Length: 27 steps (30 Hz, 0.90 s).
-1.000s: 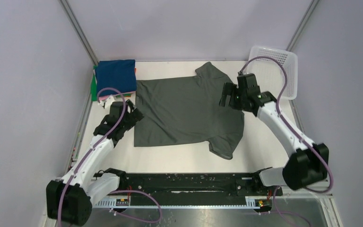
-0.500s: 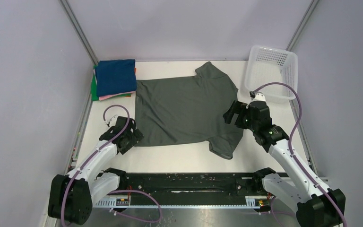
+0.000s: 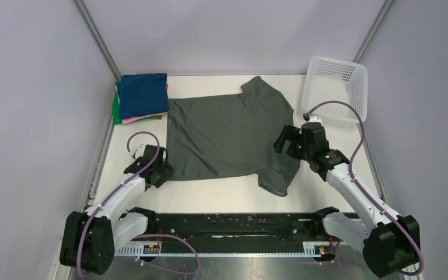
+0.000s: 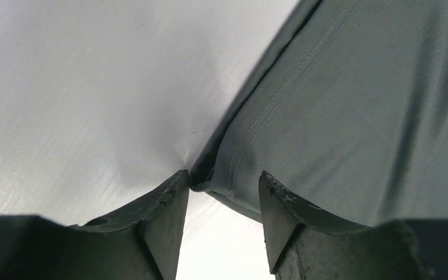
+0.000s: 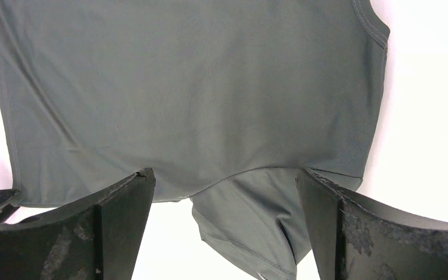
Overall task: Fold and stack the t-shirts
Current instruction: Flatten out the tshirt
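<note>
2 claws are flanking the dark grey-green cloth t-shirt (image 3: 227,134) lying flat on the white table (image 3: 221,197), hem leftward, the left gripper (image 4: 224,179) sitting part-open astride its near hem corner, the right gripper (image 5: 224,173) hovering wide open over its near sleeve.

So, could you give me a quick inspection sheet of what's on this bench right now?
Surface: white tabletop, no marks seen.
Job's things: dark grey-green short-sleeved t-shirt spread flat in the middle; stack of folded shirts at the far left, navy blue on top, pink and green edges beneath.
Clutter: white plastic mesh basket in the far right corner.
Grippers: left gripper with fingers part-open, straddling the flat shirt's near left hem corner; right gripper with fingers wide open above the shirt's right side, holding nothing.
Cables: purple cables loop off both arms, neither lying on the cloth.
Surroundings: pale walls on three sides; black rail along the near edge.
</note>
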Each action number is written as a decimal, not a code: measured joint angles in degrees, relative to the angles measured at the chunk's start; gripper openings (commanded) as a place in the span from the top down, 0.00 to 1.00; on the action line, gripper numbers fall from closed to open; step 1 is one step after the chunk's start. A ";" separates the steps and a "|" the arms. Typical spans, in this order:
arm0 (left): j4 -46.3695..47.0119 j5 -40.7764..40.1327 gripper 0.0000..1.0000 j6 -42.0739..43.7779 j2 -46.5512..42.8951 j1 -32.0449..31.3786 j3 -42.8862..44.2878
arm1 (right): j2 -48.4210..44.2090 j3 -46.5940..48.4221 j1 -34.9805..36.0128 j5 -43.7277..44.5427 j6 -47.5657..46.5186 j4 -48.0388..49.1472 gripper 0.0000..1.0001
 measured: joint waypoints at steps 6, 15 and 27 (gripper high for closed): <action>3.69 1.25 1.00 -0.87 2.38 -0.20 -0.48 | 0.11 0.24 0.00 0.35 0.00 0.04 0.00; 4.44 0.74 1.00 -1.31 0.48 -0.94 -1.66 | 2.27 0.35 0.00 0.68 -0.02 0.07 0.00; 1.22 -2.56 1.00 0.90 -0.35 1.51 -1.27 | 4.28 1.77 3.06 -0.96 -0.20 -1.20 0.00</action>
